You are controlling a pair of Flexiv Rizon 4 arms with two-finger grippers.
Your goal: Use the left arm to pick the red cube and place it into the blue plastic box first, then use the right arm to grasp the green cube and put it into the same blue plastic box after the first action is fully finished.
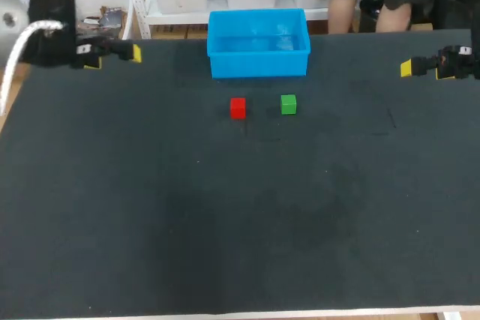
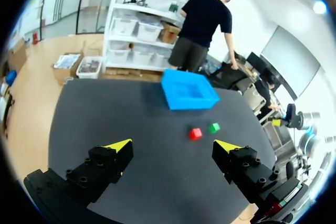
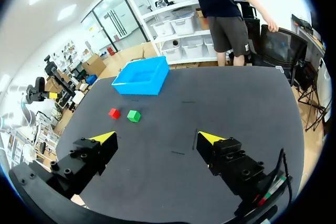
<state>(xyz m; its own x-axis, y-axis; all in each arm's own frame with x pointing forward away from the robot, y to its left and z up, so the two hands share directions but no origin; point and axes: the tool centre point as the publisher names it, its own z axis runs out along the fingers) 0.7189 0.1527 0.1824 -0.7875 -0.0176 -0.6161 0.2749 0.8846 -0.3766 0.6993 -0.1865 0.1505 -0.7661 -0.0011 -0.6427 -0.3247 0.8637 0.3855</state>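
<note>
Our left tool (image 1: 112, 56) hovers at the far left, our right tool (image 1: 427, 70) at the far right, both with fingers spread wide.

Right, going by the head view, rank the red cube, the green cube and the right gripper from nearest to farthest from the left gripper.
From the left gripper:
1. red cube, the leftward of the two cubes.
2. green cube, just right of the red one.
3. right gripper, across the table at its right side.
</note>
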